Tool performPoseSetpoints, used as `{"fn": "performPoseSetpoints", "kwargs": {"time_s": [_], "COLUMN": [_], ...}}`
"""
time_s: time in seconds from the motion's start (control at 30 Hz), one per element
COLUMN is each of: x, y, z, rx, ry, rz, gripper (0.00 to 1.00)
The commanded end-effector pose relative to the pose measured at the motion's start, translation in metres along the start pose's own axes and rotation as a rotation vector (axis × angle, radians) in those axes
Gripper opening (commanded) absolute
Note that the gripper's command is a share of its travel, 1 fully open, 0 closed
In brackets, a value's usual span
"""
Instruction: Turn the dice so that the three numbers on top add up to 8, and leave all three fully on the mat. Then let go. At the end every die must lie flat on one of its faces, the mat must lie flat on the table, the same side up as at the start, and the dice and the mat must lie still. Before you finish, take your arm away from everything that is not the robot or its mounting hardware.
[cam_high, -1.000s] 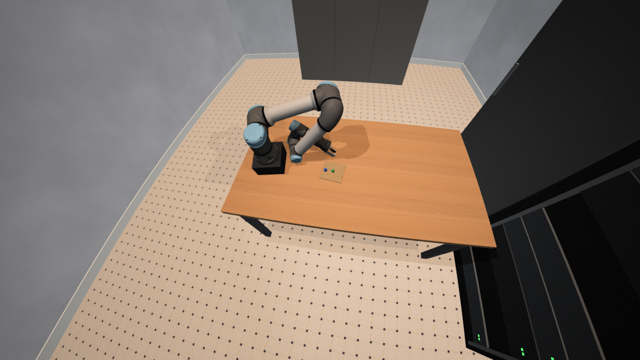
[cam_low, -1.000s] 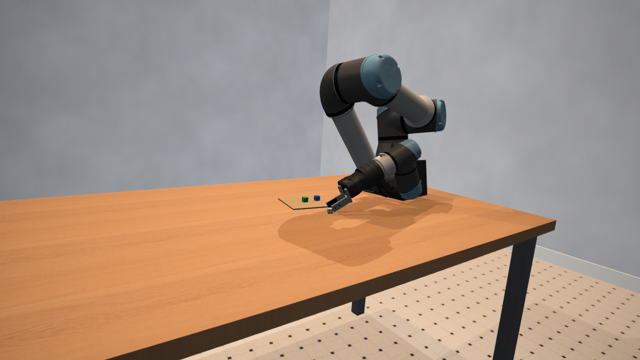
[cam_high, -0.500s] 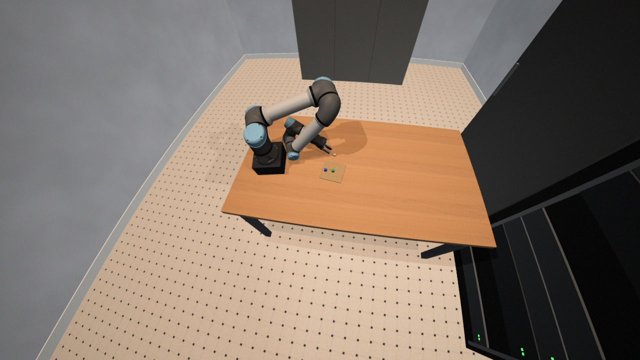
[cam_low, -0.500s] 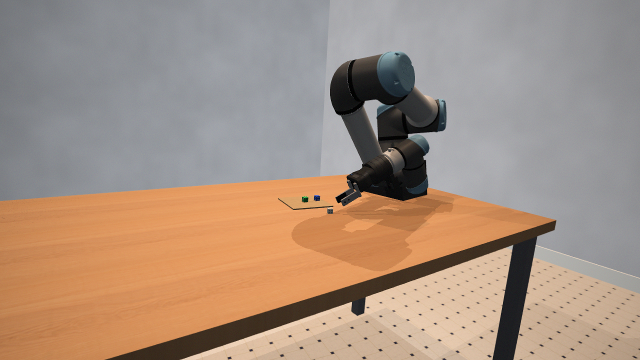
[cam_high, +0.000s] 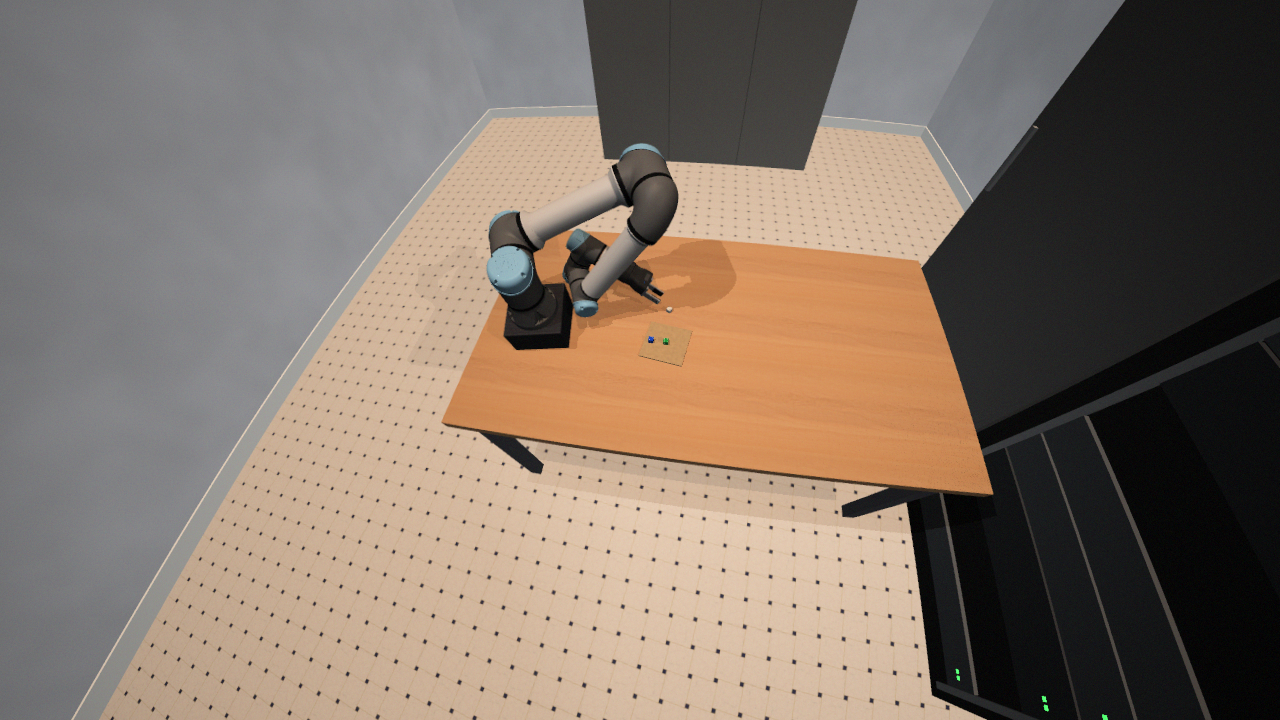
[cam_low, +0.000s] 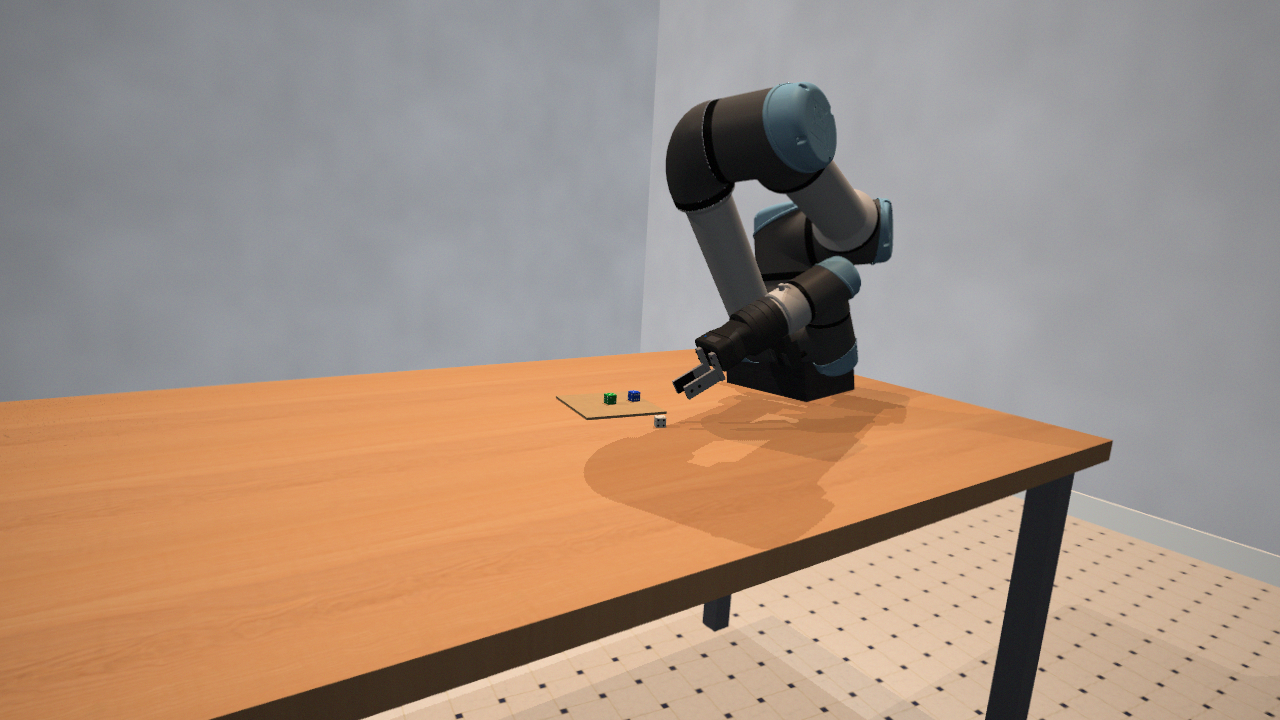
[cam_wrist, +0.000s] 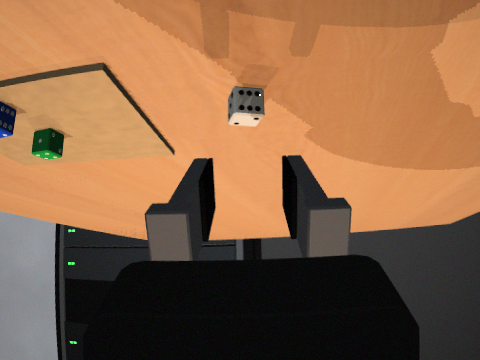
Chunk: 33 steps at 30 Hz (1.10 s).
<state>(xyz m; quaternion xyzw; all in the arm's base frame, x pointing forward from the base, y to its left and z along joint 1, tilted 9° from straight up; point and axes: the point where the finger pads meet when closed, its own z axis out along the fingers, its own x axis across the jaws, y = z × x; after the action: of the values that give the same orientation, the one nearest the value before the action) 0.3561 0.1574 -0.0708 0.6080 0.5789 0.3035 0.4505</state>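
Observation:
My gripper (cam_high: 660, 296) (cam_low: 681, 390) (cam_wrist: 248, 182) is open and empty, tilted, and stands back from the white die, a little above the table. The white die (cam_high: 668, 308) (cam_low: 659, 420) (cam_wrist: 246, 102) lies flat on the table just off the mat. Its bright top shows 2, and a 6 faces the wrist camera. The mat (cam_high: 675, 356) (cam_low: 586, 409) (cam_wrist: 95, 110) lies flat. On it stand the green die (cam_high: 665, 341) (cam_low: 609, 398) (cam_wrist: 48, 143) and the blue die (cam_high: 650, 339) (cam_low: 633, 395) (cam_wrist: 7, 120), which is cut off in the wrist view. Their top numbers are hard to read.
The wooden table (cam_high: 805, 376) (cam_low: 358, 501) carries the arm's black base (cam_high: 537, 332) (cam_low: 787, 379) on the robot side of the mat. The arm's shadow falls over the table beside the white die. Dark cabinets stand beyond the table.

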Motion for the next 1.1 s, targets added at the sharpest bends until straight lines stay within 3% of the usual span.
{"fn": "performPoseSetpoints", "kwargs": {"time_s": [0.0,0.33,1.07], "x": [0.000,0.000,0.001], "y": [0.018,0.035,0.039], "z": [-0.009,-0.018,-0.017], "rx": [-0.001,-0.001,0.035], "ry": [-0.001,-0.001,0.000], "rz": [0.001,0.001,0.000], "gripper": [0.64,0.64,0.64]}}
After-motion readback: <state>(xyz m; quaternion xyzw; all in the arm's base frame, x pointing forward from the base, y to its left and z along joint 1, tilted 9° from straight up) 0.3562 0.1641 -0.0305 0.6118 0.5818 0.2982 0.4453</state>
